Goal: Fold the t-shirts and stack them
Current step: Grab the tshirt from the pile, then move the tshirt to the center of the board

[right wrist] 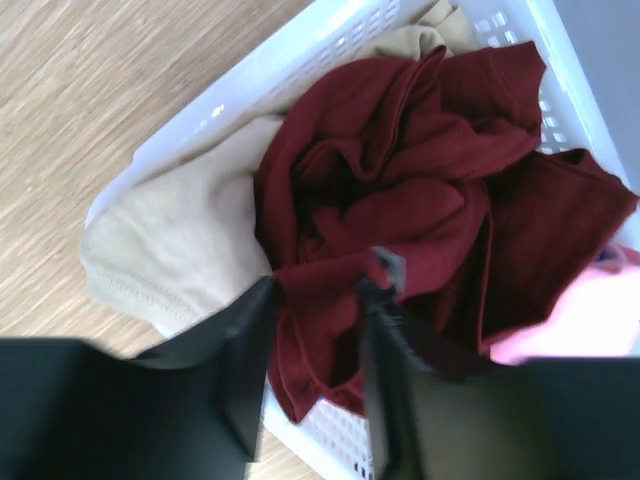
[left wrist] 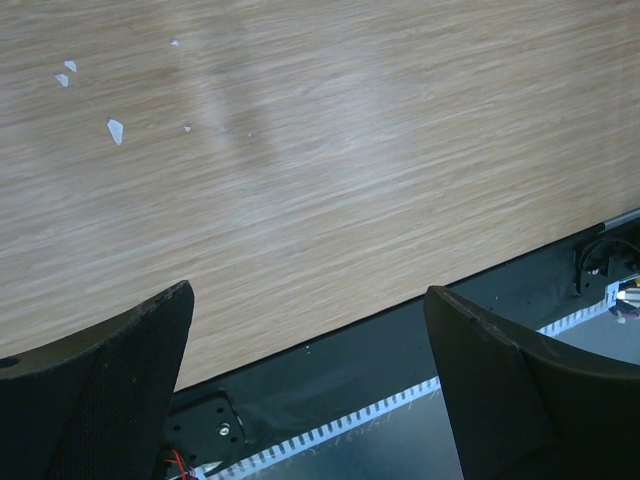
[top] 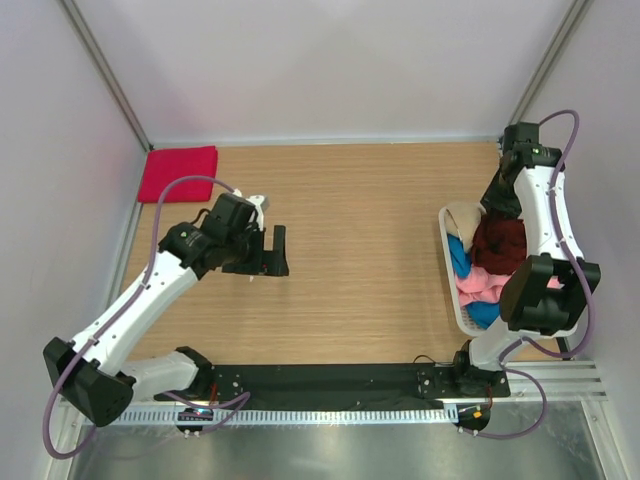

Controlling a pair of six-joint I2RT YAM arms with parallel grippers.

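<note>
**Item: maroon t-shirt** [right wrist: 400,150]. It lies crumpled on top of the heap in the white basket [right wrist: 230,100] at the right edge of the table [top: 360,220].

**Neighbours:** the beige t-shirt [right wrist: 170,230] is under it and spills over the rim. The pink t-shirt [right wrist: 585,325] and blue t-shirt [top: 458,255] sit lower in the heap. A crimson t-shirt [top: 178,173] lies folded flat in the far left corner, well apart from the rest.

**Handling:** I judge it light, limp and not slippery. It will sag and trail when lifted and may drag the beige one with it. I'd take a raised fold near the top of the bundle, not the deep layers.

**Right gripper** [right wrist: 322,285]: it is down in the basket with a finger on each side of a ridge of maroon cloth, and the jaws stand part-way in. I cannot tell whether the ridge is truly pinched.

**Left gripper** [left wrist: 308,295]: the jaws stand wide with nothing between them, and it hovers over bare wood left of centre.

**Hard to make out:**
- I cannot pick out a collar, sleeves or hem anywhere in the maroon bundle.
- The overhead view hides the right fingers behind their own arm.
- I cannot tell how many shirts lie underneath.
- The wrist fingers are blurred.
- I can't identify the small white flecks [left wrist: 115,130] on the table.
</note>
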